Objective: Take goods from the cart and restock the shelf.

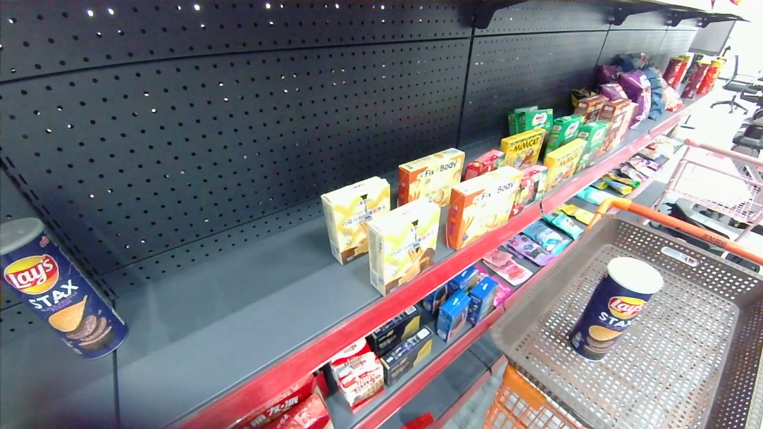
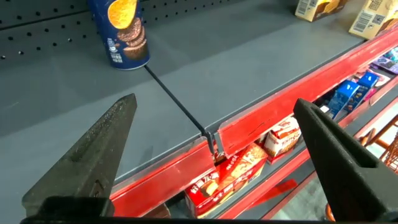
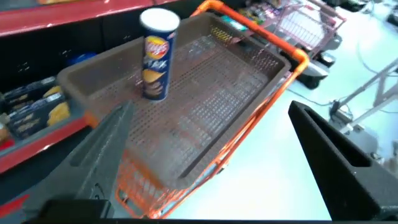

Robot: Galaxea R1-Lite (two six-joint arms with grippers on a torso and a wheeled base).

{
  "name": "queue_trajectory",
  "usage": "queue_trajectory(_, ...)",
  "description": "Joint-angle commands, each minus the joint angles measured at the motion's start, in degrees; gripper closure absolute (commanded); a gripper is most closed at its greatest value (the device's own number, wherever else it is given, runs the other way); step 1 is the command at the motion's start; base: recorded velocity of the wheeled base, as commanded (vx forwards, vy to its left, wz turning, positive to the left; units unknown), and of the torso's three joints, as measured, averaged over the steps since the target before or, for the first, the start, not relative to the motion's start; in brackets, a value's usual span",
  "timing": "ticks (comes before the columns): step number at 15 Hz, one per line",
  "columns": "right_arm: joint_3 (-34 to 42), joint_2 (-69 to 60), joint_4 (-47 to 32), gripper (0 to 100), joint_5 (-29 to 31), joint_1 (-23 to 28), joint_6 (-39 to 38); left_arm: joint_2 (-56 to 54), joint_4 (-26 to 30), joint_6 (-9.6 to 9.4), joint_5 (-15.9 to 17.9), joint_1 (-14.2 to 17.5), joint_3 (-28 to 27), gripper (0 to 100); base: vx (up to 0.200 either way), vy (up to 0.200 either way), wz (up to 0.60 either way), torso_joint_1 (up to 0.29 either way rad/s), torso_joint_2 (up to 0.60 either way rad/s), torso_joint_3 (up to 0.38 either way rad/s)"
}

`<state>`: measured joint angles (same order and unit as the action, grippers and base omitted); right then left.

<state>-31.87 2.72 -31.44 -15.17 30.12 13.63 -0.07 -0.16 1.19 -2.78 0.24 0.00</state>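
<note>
**A:** Where do the cans stand?

**B:** One chips can (image 1: 614, 310) stands upright in the cart (image 1: 685, 369), towards the shelf side of its perforated floor. A second can (image 1: 56, 292) is already on the shelf (image 1: 238, 310), close to the pegboard back (image 1: 238, 119).

**A:** And the claws?

**B:** Both are spread wide and hold nothing. The right claw (image 3: 211, 109) hangs above the cart, and the left claw (image 2: 216, 102) is over the front of the shelf.

**A:** What could go wrong from here?

**B:** The can in the cart is tall on a small foot (and nothing beside it props it up). I judge that a finger clipping its side or lid on the way down would topple it and send it rolling across the basket. A low approach could also catch the orange rim (image 1: 673, 221). On the shelf, setting it too near the second can might knock that one over. Letting go while it is tilted near the red lip (image 2: 267, 121) could drop it off the front.
</note>
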Motion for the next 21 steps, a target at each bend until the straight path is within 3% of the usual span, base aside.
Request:
queue_trajectory(1, 6.6, 7.0, 8.6, 0, 1.8, 2.1, -0.7, 0.1, 0.0, 0.04, 0.0, 0.0, 0.0, 0, 0.0, 0.0, 0.0, 0.0, 0.0, 0.0)
queue_trajectory(3, 9.0, 12.1, 15.1, 0, 1.7, 2.6, -3.1, 0.1, 0.0, 0.04, 0.0, 0.0, 0.0, 0, 0.0, 0.0, 0.0, 0.0, 0.0, 0.0)
queue_trajectory(7, 7.5, 21.4, 16.6, 0, -8.2, 0.5, -5.5, 0.1, 0.0, 0.04, 0.0, 0.0, 0.0, 0, 0.0, 0.0, 0.0, 0.0, 0.0, 0.0)
queue_trajectory(9, 7.5, 27.5, 19.4, 0, -8.2, -7.5, -8.5, 0.1, 0.0, 0.04, 0.0, 0.0, 0.0, 0, 0.0, 0.0, 0.0, 0.0, 0.0, 0.0)
queue_trajectory(10, 7.5, 29.1, 21.7, 0, -5.9, -14.6, -12.0, 0.1, 0.0, 0.04, 0.0, 0.0, 0.0, 0, 0.0, 0.0, 0.0, 0.0, 0.0, 0.0)
queue_trajectory(11, 7.2, 31.5, 22.3, 0, -2.1, -18.1, -14.9, 0.1, 0.0, 0.04, 0.0, 0.0, 0.0, 0, 0.0, 0.0, 0.0, 0.0, 0.0, 0.0)
queue_trajectory(15, 6.8, 43.0, 23.8, 0, 1.5, -16.9, -15.2, 0.1, 0.0, 0.04, 0.0, 0.0, 0.0, 0, 0.0, 0.0, 0.0, 0.0, 0.0, 0.0)
queue_trajectory(17, 8.0, 48.2, 26.1, 0, 3.2, -16.9, -9.2, 0.1, 0.0, 0.04, 0.0, 0.0, 0.0, 0, 0.0, 0.0, 0.0, 0.0, 0.0, 0.0)
queue_trajectory(21, 12.8, 57.7, 40.2, 0, 3.0, -17.5, -4.0, 0.1, 0.0, 0.04, 0.0, 0.0, 0.0, 0, 0.0, 0.0, 0.0, 0.0, 0.0, 0.0)
